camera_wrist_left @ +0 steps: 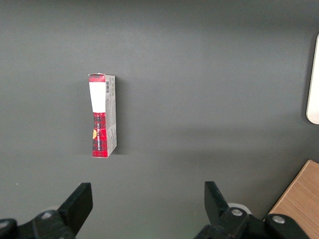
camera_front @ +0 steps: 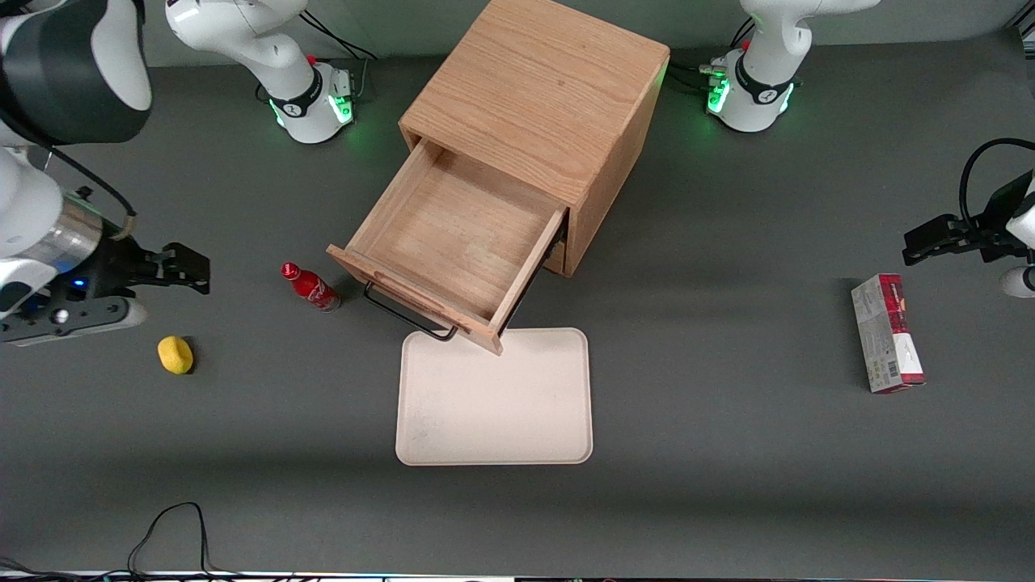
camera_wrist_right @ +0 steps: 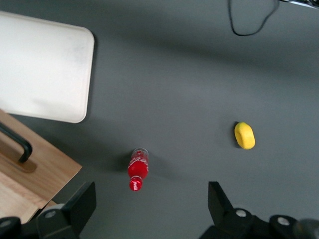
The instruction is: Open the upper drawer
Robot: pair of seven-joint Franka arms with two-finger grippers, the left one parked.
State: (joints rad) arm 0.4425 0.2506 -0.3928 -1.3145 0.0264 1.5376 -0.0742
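Grey table, upper drawer out, gripper apart

A dark grey matte tabletop fills nearly all of every view, evenly lit from above, with soft broad bands of shadow lying across it. Along its edge farthest from the front camera runs a strip of paler grey-green wall, and two small patches of green glow tint the grey surface close to that edge. A boxy light oak wooden cabinet stands on the tabletop as the only furniture, and a thin black cable loops over the edge nearest the front camera
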